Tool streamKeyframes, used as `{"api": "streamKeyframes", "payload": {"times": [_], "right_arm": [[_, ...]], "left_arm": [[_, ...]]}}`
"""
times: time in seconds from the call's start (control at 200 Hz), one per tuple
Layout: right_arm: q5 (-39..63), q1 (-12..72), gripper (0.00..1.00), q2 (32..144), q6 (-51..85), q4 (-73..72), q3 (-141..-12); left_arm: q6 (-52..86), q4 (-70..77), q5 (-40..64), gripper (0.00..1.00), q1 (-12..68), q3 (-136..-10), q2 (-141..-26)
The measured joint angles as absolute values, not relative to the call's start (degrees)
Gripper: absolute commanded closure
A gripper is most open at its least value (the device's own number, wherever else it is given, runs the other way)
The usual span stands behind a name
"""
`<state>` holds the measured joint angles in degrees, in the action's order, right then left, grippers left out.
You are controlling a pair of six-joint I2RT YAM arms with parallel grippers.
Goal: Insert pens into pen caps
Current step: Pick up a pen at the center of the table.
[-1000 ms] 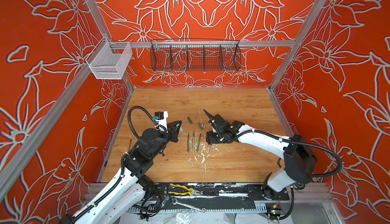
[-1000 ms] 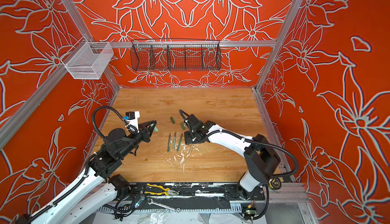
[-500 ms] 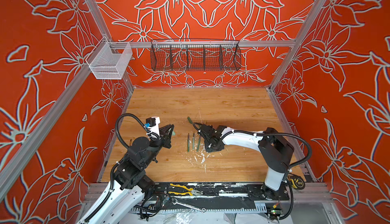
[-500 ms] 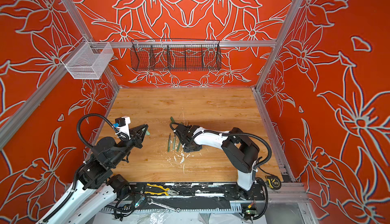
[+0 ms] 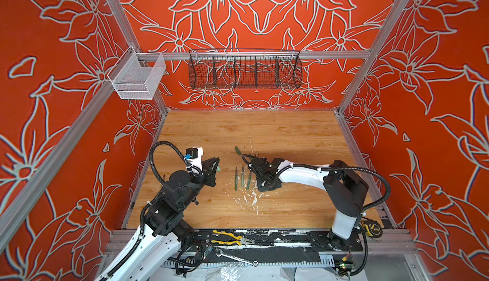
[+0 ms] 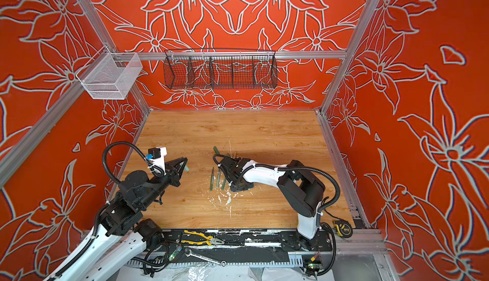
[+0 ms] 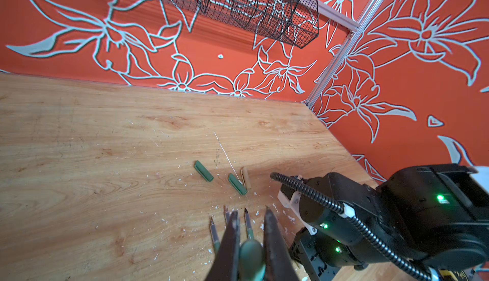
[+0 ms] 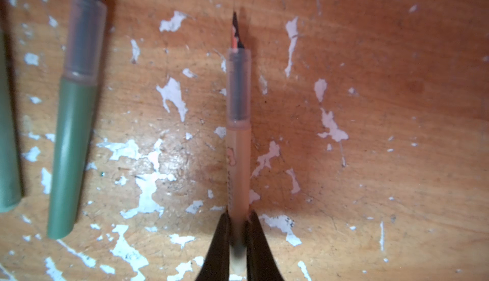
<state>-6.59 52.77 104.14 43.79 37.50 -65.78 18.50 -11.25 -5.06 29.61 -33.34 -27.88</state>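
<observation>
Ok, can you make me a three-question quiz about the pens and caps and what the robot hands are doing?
1. What is the left gripper doing?
A) open and empty
B) shut on a pale green cap
C) shut on a pen

2. Where is the tan pen?
A) in the left gripper
B) inside a cap
C) in the right gripper

3. How many loose caps lie on the table?
A) three
B) one
C) six

Answers:
1 B: the left wrist view shows the cap pinched in it.
2 C: the right wrist view shows it closed on the pen's back end.
3 A: two green and one tan lie there.
</observation>
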Motion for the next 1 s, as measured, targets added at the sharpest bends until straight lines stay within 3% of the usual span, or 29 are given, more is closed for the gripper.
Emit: {"api": "streamKeyframes", "payload": {"times": [0.36,0.696,1.001], "right_arm": [[-4.3,52.8,0.97,94.4,32.4,28.4,-56.5],[13.0,52.8,0.98,72.3,23.2,5.0,-38.8],[24.3,52.8,1.0,68.6,20.6,-1.6,-36.8]], "left_arm": [[22.7,-8.7,-0.7,1.0,29.6,-34.1,-33.6],[28.2,1.2,7.6,1.0,29.6,-31.8,-39.7],[29.9,6.5,14.2,1.0,29.5,-31.9,-42.1]]}}
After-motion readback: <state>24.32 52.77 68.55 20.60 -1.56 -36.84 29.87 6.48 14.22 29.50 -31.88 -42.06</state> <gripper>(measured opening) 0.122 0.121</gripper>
